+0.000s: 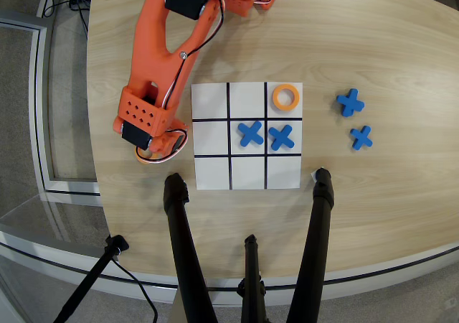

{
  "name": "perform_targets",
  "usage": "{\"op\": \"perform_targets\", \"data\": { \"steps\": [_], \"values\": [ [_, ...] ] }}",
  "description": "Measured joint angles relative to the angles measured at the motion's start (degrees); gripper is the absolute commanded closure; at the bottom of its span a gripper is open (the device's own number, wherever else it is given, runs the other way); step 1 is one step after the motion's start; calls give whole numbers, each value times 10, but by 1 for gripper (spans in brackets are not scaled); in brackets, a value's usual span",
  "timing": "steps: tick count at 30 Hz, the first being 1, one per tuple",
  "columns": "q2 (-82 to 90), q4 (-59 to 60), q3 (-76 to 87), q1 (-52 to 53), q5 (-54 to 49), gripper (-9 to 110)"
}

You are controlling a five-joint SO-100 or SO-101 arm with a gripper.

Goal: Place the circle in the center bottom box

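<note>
While the orange plastic arm's hand (154,145) rests on the wooden bench (373,43) left of the white board, I cannot tell its opening. The flat orange plastic ring (286,97) lies in the top right cell; the center bottom box (248,172) is bare.

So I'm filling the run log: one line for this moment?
arm: left of board, jaw opening can't be told | orange ring: top-right cell | bottom-middle cell: empty

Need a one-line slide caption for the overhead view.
Orange ring in the board's top-right cell, two blue X pieces mid-row, arm off-board left.
</note>
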Motion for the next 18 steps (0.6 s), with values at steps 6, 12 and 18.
{"op": "perform_targets", "data": {
  "steps": [6, 12, 18],
  "values": [
    [2, 11, 2, 1, 0, 91],
    [3, 28, 8, 1, 0, 91],
    [5, 40, 9, 4, 0, 91]
  ]
}}
